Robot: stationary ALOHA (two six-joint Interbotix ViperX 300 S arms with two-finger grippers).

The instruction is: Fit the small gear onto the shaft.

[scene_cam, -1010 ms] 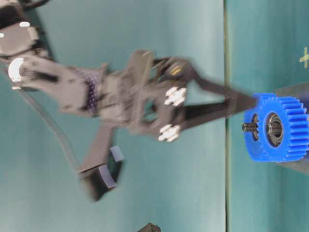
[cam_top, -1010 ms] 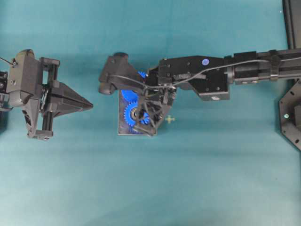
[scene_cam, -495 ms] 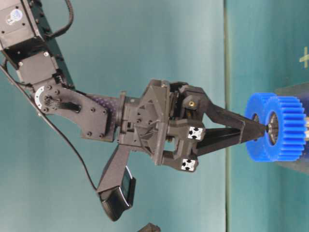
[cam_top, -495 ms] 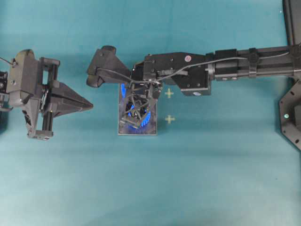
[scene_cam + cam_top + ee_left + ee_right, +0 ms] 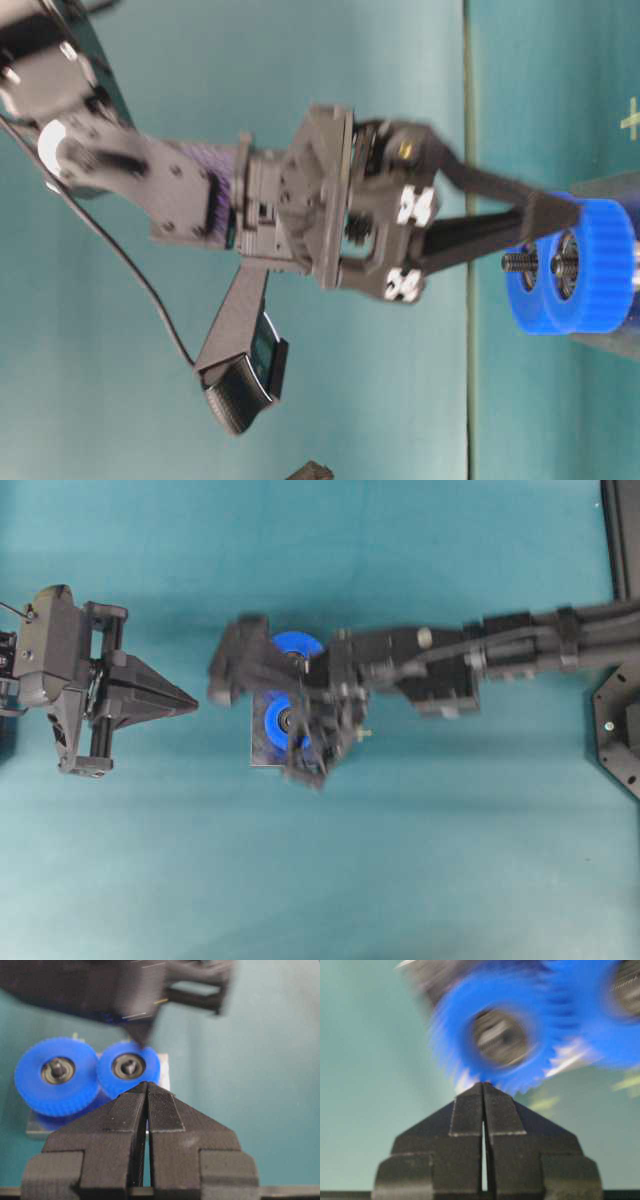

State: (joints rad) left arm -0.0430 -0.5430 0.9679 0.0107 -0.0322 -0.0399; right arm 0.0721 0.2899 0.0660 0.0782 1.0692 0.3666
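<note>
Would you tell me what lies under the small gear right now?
The small gear sits over a dark grey plate, beside the larger gear. A silver centre shows in its hub; the plate surface directly beneath is covered by the gear.

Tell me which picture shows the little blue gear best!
The left wrist view: the small gear faces the camera, fairly sharp, beside the larger gear. Overhead, the right arm covers part of it. The table-level and right wrist views show it blurred.
</note>
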